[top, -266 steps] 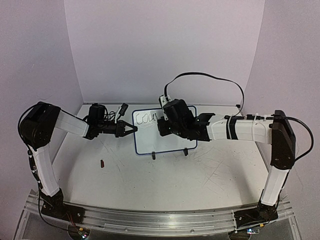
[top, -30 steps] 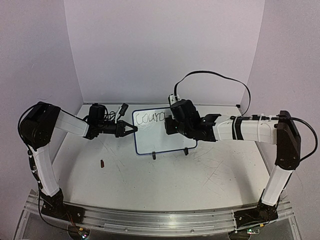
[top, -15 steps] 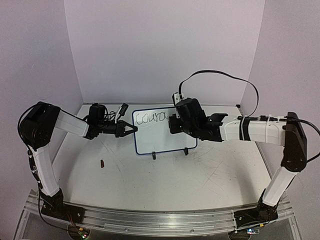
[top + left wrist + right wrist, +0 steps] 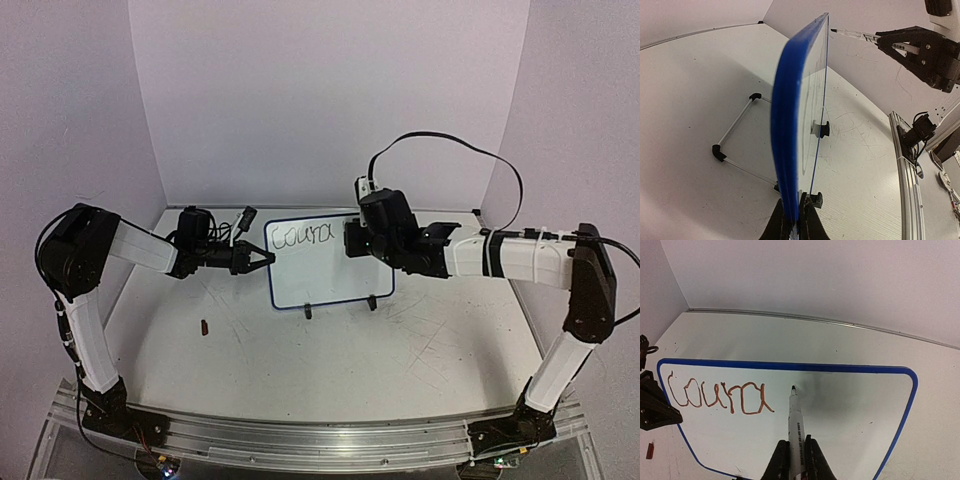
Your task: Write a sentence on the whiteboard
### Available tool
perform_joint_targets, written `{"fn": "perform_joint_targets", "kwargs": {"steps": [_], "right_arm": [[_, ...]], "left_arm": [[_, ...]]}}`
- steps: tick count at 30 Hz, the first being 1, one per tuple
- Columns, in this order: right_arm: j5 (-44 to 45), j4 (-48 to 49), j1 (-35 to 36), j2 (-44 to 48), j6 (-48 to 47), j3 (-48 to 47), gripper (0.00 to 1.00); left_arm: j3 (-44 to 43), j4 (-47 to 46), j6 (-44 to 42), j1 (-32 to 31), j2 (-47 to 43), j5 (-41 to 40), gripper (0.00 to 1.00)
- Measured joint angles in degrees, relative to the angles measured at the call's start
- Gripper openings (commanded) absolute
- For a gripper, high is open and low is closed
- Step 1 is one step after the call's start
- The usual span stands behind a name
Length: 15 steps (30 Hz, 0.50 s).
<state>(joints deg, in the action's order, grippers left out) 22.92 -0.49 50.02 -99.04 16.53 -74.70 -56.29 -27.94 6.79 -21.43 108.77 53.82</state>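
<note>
on the table (image 4: 300, 370), the left gripper (image 4: 794, 220) clamps the whiteboard (image 4: 330, 270) edge to steady it while the right gripper (image 4: 796, 444), clenched on a marker (image 4: 794, 415), aims just past the unfinished sentence (image 4: 720, 397).

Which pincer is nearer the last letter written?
Right: the right pincer holds the marker tip just beside that letter; the left pincer clamps the whiteboard's opposite edge.

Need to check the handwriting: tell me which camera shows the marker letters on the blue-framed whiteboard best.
Right wrist: the reddish-brown handwritten marker letters face it, large and legible on the blue-framed glossy white board. Top external shows them tiny. Left wrist sees the board edge-on, letters unreadable.
</note>
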Motion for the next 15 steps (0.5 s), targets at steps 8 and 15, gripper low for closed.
{"fn": "perform_joint_targets", "kwargs": {"steps": [8,15], "right_arm": [[0.3,-0.2,-0.1,-1.2,0.1,-0.2,0.00],[0.4,-0.4,-0.1,-1.8,0.0,-1.1,0.00]], "left_arm": [[0.0,0.0,-0.1,0.0,0.0,0.0,0.00],[0.0,0.1,-0.3,0.0,0.0,0.0,0.00]]}}
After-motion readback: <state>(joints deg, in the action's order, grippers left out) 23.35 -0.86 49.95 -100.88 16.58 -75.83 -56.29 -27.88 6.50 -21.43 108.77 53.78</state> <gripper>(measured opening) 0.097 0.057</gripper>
